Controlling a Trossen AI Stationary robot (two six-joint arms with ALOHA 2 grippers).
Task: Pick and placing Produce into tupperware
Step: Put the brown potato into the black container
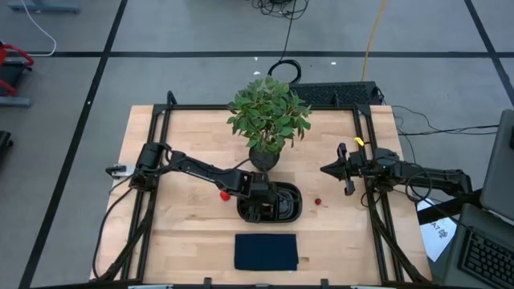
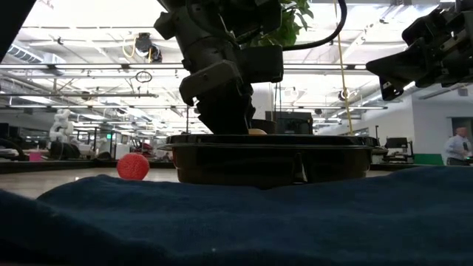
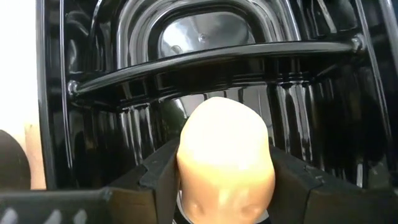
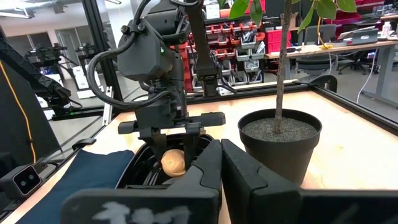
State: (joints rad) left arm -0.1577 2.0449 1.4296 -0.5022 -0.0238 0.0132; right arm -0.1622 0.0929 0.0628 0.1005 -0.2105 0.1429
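Observation:
The black tupperware [image 1: 281, 205] sits at the table's middle, near the potted plant. My left gripper [image 1: 259, 201] reaches down into it, shut on the round yellow-orange piece [image 3: 225, 155]. In the right wrist view the piece [image 4: 174, 162] sits at about rim height. The red strawberry-like piece [image 1: 226, 193] lies on the table just left of the tupperware. The small dark red berry [image 1: 318, 202] lies to the tupperware's right. My right gripper [image 1: 324, 170] hangs shut and holding nothing at the table's right, well above the wood. My left gripper pinches the yellow-orange piece by its two opposite sides [image 3: 186, 177] between its two fingers [image 3: 158, 177]. The fingers come from above, slanting down from the table's left. The piece sits inside the tupperware's rim, over the near compartment. Whether it touches the floor I cannot tell.
A green potted plant [image 1: 267, 120] stands just behind the tupperware, its pot [image 4: 280, 140] close to the left gripper. A dark blue cloth [image 1: 266, 251] lies flat near the front edge. A black frame [image 1: 161, 136] runs round the tabletop.

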